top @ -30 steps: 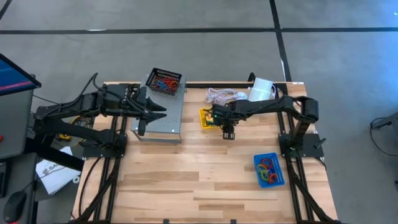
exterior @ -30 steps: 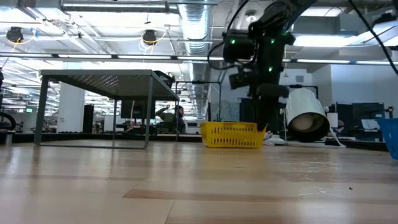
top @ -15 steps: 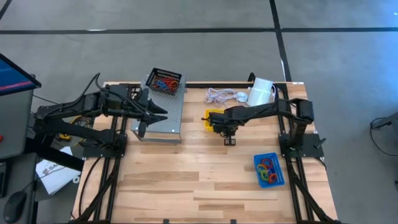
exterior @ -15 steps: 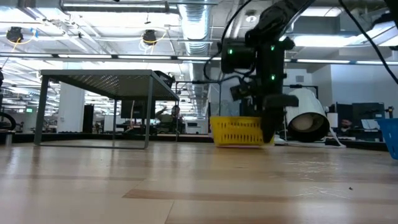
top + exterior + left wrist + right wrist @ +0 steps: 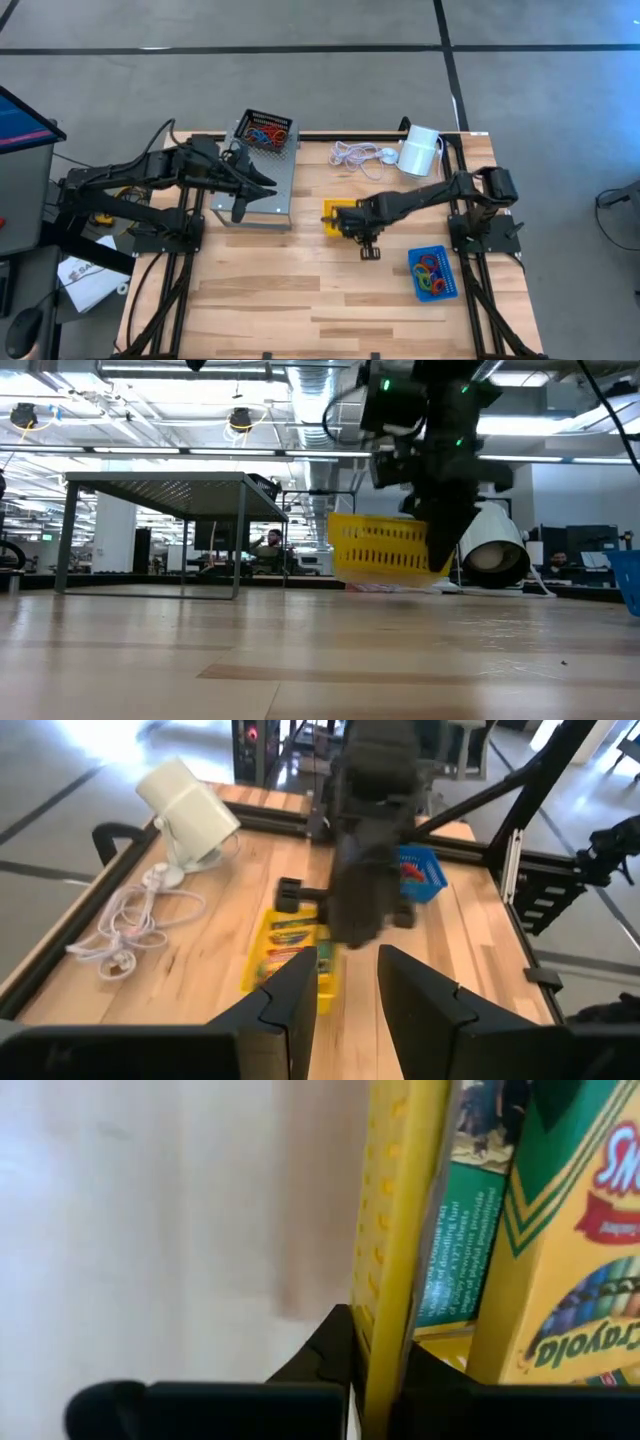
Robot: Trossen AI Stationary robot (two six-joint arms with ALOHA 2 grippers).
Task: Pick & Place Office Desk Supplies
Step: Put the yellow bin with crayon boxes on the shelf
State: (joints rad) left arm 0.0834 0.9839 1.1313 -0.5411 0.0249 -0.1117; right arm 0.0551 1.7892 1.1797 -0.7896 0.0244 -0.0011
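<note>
The yellow tray [image 5: 335, 215] with crayon boxes [image 5: 560, 1230] in it hangs just above the middle of the table, and my right gripper [image 5: 358, 224] is shut on its wall. My left gripper [image 5: 252, 190] hovers open over a grey platform [image 5: 262, 200] at the far left, holding nothing. The black mesh tray [image 5: 266, 131] of rubber bands stands on the platform's far end. The blue tray [image 5: 432, 272], also with rubber bands, stands on the table at the near right. My right gripper pinches the yellow tray's wall [image 5: 392, 1250] at the tray's right end, one finger inside the tray and one outside. The fingers come from above, pointing down. The tray [image 5: 385, 547] is lifted just clear of the table, slightly tilted, with the crayon boxes still inside.
A coiled white cord [image 5: 355, 155] and a white cylinder [image 5: 420, 148] lie at the table's far edge, right of the middle. Bare wood stretches across the near half of the table, left of the blue tray.
My right gripper has shut on the yellow tray's wall, lifted the tray off the table and carried it toward the near edge. The tray now hangs slightly tilted. My left arm has shifted a little toward the right.
</note>
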